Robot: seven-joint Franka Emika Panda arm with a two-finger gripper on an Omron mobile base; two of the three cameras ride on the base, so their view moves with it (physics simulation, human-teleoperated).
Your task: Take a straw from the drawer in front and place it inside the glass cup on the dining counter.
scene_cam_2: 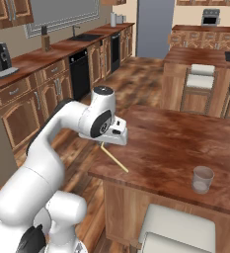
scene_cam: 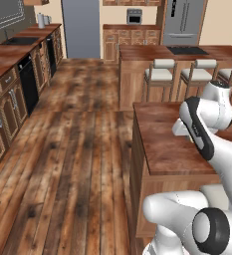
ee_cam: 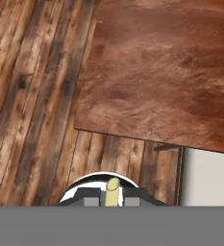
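**Straw held over the dining counter's corner**

The gripper (scene_cam_2: 105,144) is seen clenched on a straw (scene_cam_2: 114,158), a thin tan stick that slants down and away from the fingers toward the counter's near edge. In the hand view the straw's pale end (ee_cam: 113,191) is caught between the two dark tips, pointing out along the gripper.

The dining counter (scene_cam_2: 175,143) is taken as the landmark: a mottled reddish-brown slab. The hand is held above its left near corner, with the straw's lower end over the edge of the top; whether it touches the wood cannot be told. In the hand view that corner of the slab (ee_cam: 156,77) is seen from above, with plank floor (ee_cam: 36,96) beside it.

The glass cup (scene_cam_2: 203,179) is stood upright on the counter, close to its near edge and well apart from the gripper, toward the right end. It is clear and holds no straw yet.

A white-cushioned stool (scene_cam_2: 178,230) is parked just below the counter's near edge, under the cup.
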